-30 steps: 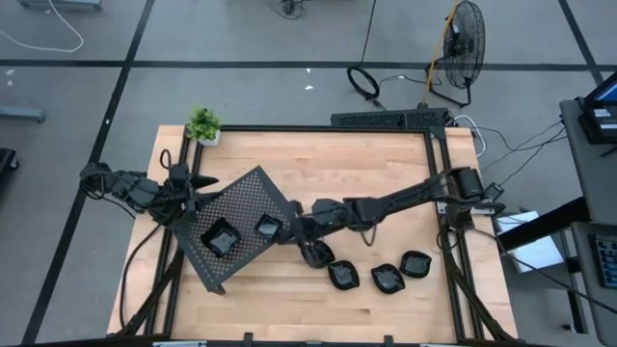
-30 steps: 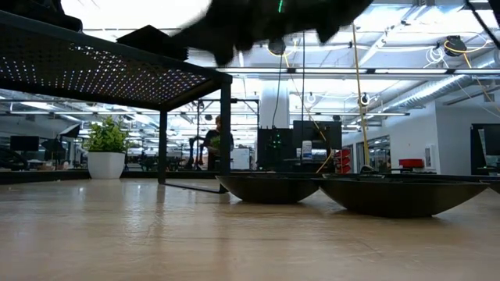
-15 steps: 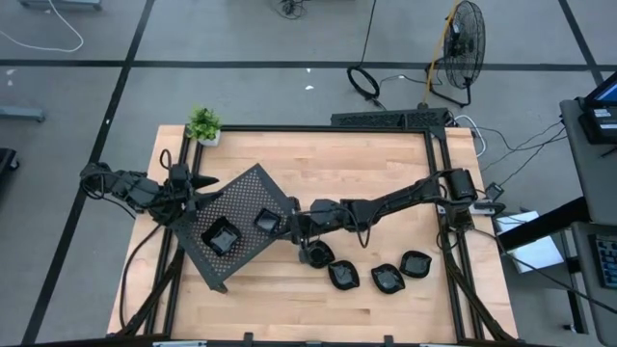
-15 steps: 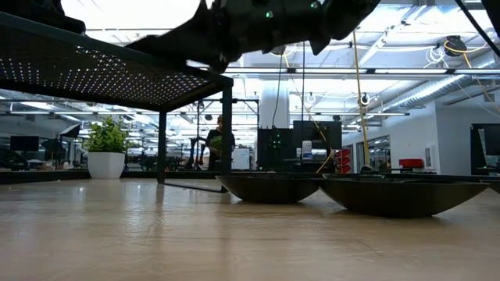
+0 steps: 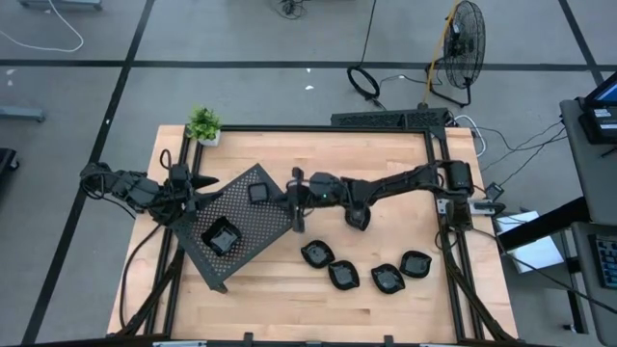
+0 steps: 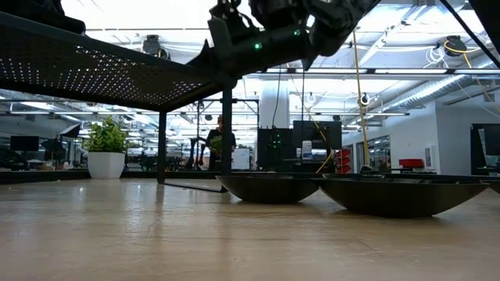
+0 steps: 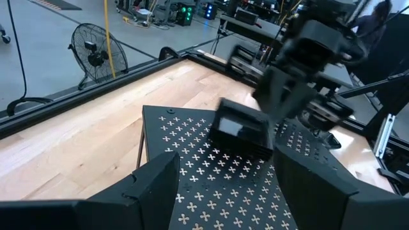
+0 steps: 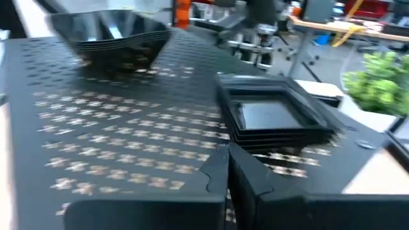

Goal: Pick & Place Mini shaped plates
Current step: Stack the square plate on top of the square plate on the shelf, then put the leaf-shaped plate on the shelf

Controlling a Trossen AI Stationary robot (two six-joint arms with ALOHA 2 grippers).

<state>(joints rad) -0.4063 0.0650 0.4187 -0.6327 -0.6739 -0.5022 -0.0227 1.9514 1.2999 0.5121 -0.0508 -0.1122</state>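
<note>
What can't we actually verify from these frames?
- High view: right gripper against small square plate on perforated tray; contact too small to tell.
- Low view: tray top hidden from below.
- Right wrist view: motion blur; square plate's far edge unclear.

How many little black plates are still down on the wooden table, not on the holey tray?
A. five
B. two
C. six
A: five plates lie on the table, four in a row and one under the right arm, while two more sit on the tray.
</note>
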